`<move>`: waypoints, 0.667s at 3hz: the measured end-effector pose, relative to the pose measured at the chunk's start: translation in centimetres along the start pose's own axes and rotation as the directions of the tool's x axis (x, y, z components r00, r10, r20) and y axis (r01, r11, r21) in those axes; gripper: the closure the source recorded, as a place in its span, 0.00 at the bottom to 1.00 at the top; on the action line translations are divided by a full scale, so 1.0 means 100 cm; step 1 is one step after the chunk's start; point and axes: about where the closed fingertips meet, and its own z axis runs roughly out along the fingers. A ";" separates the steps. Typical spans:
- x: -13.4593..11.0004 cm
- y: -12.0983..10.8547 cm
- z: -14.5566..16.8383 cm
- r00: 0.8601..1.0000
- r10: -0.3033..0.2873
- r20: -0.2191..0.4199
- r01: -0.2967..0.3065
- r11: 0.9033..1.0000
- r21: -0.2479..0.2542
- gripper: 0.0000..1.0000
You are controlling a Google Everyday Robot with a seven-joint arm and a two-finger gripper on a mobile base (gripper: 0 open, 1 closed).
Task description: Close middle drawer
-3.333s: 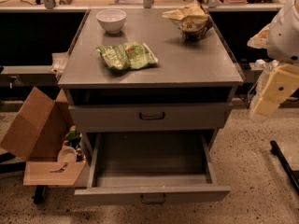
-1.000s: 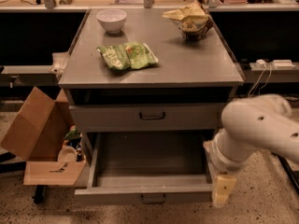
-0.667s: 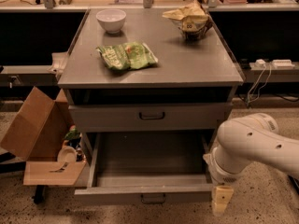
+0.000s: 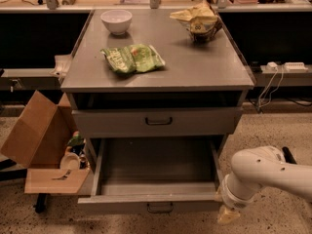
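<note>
The middle drawer [image 4: 146, 202] is pulled far out of the grey cabinet [image 4: 156, 79], low in the camera view. Its short front panel carries a small dark loop handle [image 4: 160, 207], and its inside looks empty. Above it, the taller-fronted grey drawer [image 4: 157, 121] sits pushed in, with a dark gap over it. My gripper [image 4: 228, 214] hangs at the end of the white arm [image 4: 265, 172], low beside the right front corner of the open drawer's front panel, close to it.
On the cabinet top lie a white bowl [image 4: 116, 21], a green chip bag [image 4: 132, 58] and a crumpled tan bag [image 4: 199, 18]. An open cardboard box [image 4: 41, 145] with small items stands on the floor left of the cabinet. Cables and a power strip [image 4: 285, 67] are at right.
The arm has come down from the upper right to the open drawer's right front corner. In the last second the gripper has stayed low beside the front panel. The drawer has not moved.
</note>
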 end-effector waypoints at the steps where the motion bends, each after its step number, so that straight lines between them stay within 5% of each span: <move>1: 0.000 0.004 0.013 1.000 0.000 0.005 0.000 1.000 -0.023 0.73; 2: 0.000 0.004 0.013 1.000 0.000 0.005 0.001 1.000 -0.023 0.97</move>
